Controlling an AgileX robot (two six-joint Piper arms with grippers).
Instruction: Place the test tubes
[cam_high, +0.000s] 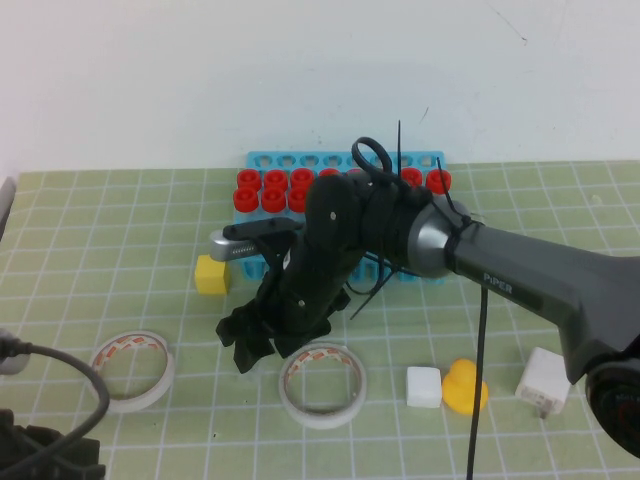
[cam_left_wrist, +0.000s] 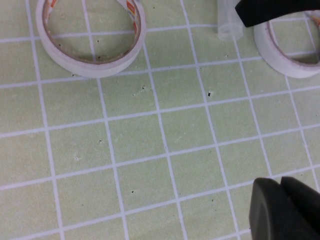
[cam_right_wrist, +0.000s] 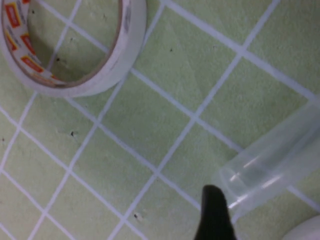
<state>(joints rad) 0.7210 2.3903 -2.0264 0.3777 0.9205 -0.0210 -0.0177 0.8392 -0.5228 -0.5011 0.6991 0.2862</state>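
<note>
A: Right tool is low over the table, between the left tape roll and the right tape roll. Jaws spread wide, nothing in them.

B: And the test tube?

A: Clear, lying flat on the table under that tool. In the right wrist view one finger tip sits at its open end; touching or just beside, cannot tell.

B: Main risk?

A: Roll-away. It's a round, smooth tube on a flat mat. If one finger meets it before the other, it likely skids or rolls out of the jaws, maybe against a tape roll.

B: The rolls themselves?

A: Both near. A closing finger could catch one and drag it, or stop short of the tube.

B: Grip point?

A: If the jaws close at the open end, the long part hangs out. I judge it would droop on the lift and miss its hole in the blue rack.

B: Rack state?

A: Red-capped tubes stand in it. The farthest row shows open holes and the arm hides the near part. A tilted tube could knock its neighbours.

B: Left tool?

A: Closed, empty, over bare table on the left side, well apart from the rack. Low risk unless the tube rolls its way.
</note>
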